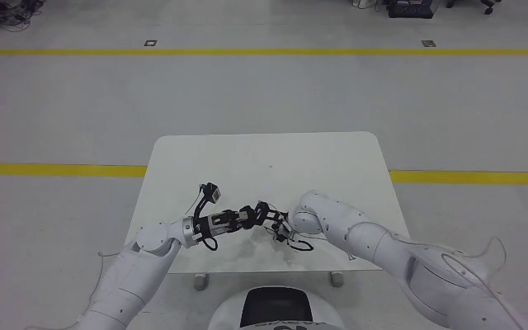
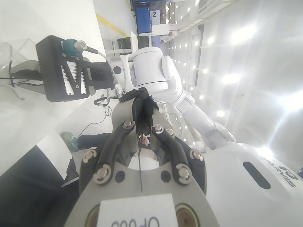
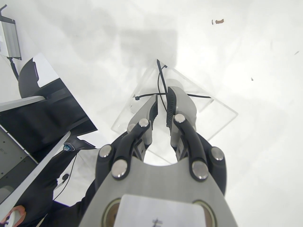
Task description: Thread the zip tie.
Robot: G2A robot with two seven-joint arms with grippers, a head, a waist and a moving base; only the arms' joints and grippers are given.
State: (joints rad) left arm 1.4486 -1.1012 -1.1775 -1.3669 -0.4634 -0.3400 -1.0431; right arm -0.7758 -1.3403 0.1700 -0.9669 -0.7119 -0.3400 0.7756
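Note:
My left gripper point(image 2: 142, 96) is shut on a thin black zip tie point(image 2: 140, 166), whose strand runs back between the fingers. It sits near the table's front edge point(image 1: 262, 211), right beside my right gripper point(image 1: 279, 229). The right gripper point(image 3: 162, 94) hangs just above a clear plastic tray point(image 3: 225, 113), its fingers a narrow gap apart. A black zip tie point(image 3: 161, 79) passes up through that gap without being pinched. A second zip tie point(image 3: 146, 96) lies crosswise in the tray. The other arm's black wrist camera point(image 2: 64, 72) shows close ahead in the left wrist view.
The white table point(image 1: 264, 161) stretches bare behind the grippers. Its front edge point(image 3: 71, 132) is close to the tray. A grey box point(image 3: 8, 38) sits on the floor past the table. The tray also appears in the left wrist view point(image 2: 22, 45).

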